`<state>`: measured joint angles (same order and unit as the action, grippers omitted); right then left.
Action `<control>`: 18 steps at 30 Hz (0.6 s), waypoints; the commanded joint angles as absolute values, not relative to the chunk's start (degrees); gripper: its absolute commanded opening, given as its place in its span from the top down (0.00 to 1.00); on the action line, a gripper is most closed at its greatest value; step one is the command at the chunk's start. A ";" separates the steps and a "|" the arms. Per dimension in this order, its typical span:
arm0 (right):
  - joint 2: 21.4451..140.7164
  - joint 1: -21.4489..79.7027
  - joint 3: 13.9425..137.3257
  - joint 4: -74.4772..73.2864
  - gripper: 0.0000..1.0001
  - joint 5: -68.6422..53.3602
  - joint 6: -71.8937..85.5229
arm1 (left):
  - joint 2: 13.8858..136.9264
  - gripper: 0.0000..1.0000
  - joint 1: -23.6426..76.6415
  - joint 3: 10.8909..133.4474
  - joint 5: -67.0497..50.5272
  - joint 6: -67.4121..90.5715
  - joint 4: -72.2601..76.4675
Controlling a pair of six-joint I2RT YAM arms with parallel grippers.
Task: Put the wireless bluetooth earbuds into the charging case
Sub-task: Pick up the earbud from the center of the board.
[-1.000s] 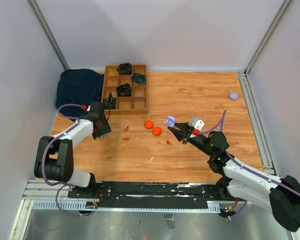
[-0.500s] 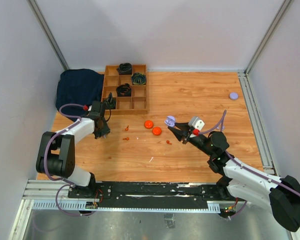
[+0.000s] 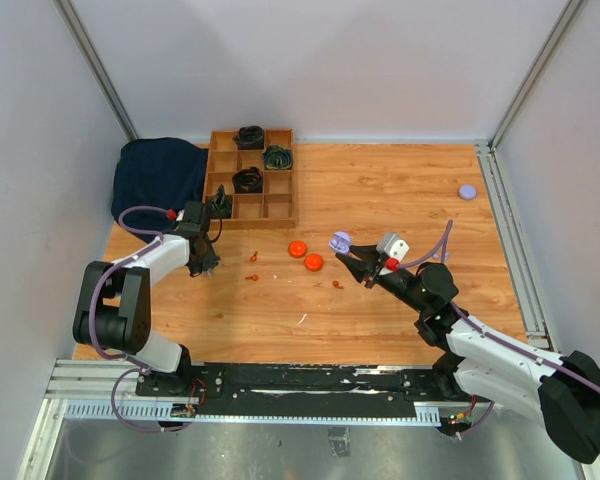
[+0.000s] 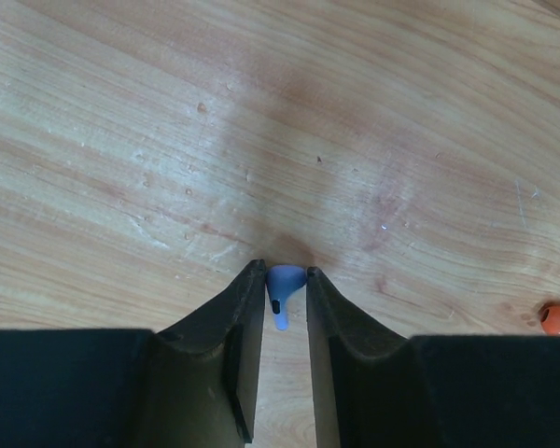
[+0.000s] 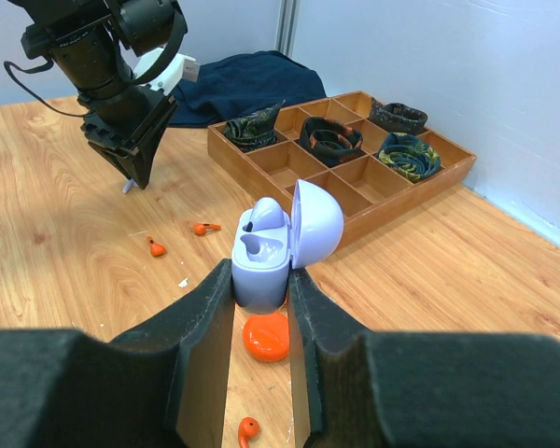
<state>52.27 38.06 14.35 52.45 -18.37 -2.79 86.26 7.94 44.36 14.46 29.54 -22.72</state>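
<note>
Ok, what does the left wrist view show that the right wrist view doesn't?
Only the left wrist: a close look at the lilac earbud on the table, the left gripper closing around it.

Only the right wrist: the right gripper clamping the open lilac charging case, an orange disc, the wooden tray and the dark cloth.

Both: the wood table and the left gripper.

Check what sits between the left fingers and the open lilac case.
Top view shows it best: two small orange earbuds toward the left side, then two orange discs closer to the case.
</note>
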 commanded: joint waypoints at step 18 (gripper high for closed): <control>54.15 37.36 15.60 55.97 0.95 -22.24 -1.96 | 71.52 0.79 16.92 41.89 12.42 32.34 -17.53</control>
<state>53.43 38.06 14.37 52.93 -20.34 -2.76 76.77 13.41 42.30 10.48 30.48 -20.69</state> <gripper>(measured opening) 0.265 0.244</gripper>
